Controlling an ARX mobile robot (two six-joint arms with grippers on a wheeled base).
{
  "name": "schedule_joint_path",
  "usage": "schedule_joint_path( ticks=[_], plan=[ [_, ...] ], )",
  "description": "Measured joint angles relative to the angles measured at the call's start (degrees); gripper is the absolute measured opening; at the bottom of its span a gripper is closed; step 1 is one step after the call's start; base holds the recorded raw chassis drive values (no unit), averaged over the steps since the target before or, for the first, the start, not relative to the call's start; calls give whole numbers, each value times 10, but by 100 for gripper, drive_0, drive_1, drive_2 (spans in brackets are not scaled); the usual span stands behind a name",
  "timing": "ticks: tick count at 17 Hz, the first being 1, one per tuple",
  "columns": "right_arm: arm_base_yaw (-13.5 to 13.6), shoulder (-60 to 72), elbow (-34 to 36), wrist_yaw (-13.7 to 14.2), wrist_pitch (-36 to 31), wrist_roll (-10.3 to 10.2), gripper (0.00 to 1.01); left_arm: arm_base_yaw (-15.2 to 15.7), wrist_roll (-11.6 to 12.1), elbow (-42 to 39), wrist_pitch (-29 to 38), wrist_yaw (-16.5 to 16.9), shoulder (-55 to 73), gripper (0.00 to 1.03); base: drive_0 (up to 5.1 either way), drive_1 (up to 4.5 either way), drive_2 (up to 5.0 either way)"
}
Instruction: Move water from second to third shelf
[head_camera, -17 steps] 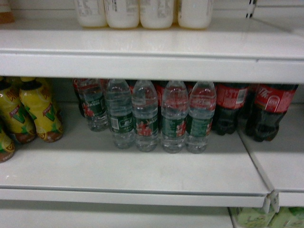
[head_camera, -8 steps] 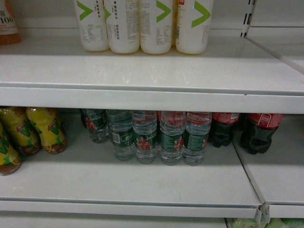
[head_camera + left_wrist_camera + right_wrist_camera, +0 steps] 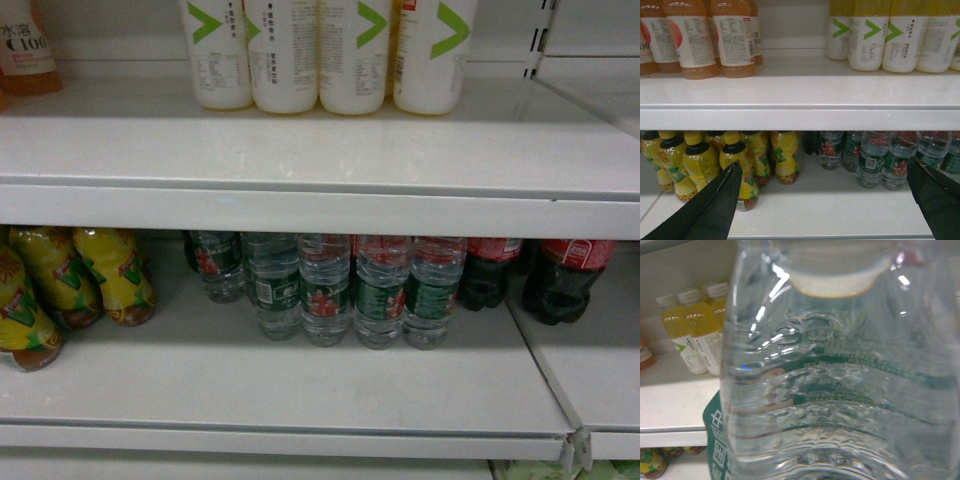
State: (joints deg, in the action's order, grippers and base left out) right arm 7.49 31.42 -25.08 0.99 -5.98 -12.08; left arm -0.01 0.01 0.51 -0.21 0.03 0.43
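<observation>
Head and left wrist face shelves (image 3: 300,160); right wrist close-up.

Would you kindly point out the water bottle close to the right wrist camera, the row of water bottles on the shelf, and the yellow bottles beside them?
water bottle (image 3: 840,390): right wrist view, ribbed clear body.
row of water bottles (image 3: 355,295): head view, green labels.
yellow bottles (image 3: 115,275): head view, label of the rightmost bottle.

The upper shelf edge (image 3: 320,212) hides the tops of the shelved water bottles (image 3: 352,290), while the close water bottle (image 3: 840,390) overfills the right wrist view, hiding the right hand.
</observation>
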Motion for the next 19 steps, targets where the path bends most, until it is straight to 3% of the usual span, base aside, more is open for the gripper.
schedule_joint_path(
  ticks=[19],
  plan=[
    [0,0,0,-3,0,0,42,0,0,0,-2,-1,0,98,-432,237,237]
  ],
)
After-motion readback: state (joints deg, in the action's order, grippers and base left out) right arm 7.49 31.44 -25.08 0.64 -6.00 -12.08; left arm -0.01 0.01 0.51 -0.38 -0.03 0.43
